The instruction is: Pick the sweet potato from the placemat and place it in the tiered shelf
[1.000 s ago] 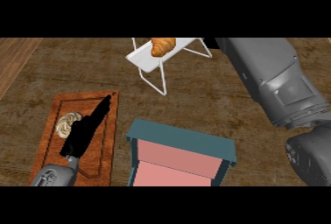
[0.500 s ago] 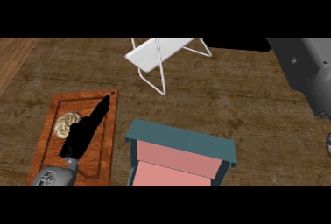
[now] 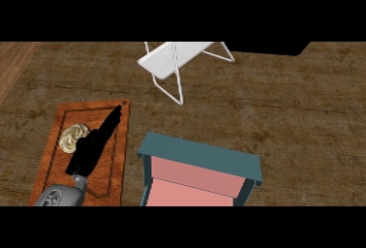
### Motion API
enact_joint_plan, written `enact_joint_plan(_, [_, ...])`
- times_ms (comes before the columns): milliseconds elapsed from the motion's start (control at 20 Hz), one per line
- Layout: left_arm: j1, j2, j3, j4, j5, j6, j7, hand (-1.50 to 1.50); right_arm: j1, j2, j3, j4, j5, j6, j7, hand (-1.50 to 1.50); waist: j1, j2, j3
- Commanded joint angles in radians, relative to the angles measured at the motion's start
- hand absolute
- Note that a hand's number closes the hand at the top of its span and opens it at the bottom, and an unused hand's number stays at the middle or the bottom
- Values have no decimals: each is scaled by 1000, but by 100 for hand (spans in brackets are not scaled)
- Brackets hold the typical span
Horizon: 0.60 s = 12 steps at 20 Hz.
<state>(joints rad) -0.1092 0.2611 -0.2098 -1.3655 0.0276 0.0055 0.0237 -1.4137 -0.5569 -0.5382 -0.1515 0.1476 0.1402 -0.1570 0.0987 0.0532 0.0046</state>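
Observation:
No sweet potato shows in the head view. A brown cutting board lies at the left. My left hand (image 3: 93, 147) rests over it, open, fingers straight and pointing away from me. A pale coiled round thing (image 3: 70, 138) on the board is half hidden by that hand. A white shelf on wire legs (image 3: 172, 58) stands tilted at the top middle, its white surface bare. A teal shelf unit with pink tiers (image 3: 200, 172) stands at the lower middle. Of my right hand (image 3: 275, 48) nothing shows; a flat black thing lies at the top right edge.
The wooden counter (image 3: 286, 111) spreads to the right of both shelves. A lighter wood strip (image 3: 10, 63) runs along the far left edge.
An orange thing lay on the white shelf a second ago and is out of sight now. My right forearm has drawn away towards the top right edge. The left hand has stayed put.

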Motion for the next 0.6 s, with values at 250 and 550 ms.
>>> enact_joint_plan(250, [0, -2, -1, 6, 5, -16, 10, 0, 95, -118, 14, -9, 18, 184, -103, -150, 14, 5, 0])
enact_joint_plan(550, [-25, -13, -1, 13, -1, -8, 27, 0, 133, -152, 56, -10, 64, 241, -145, -150, 16, 8, 1])
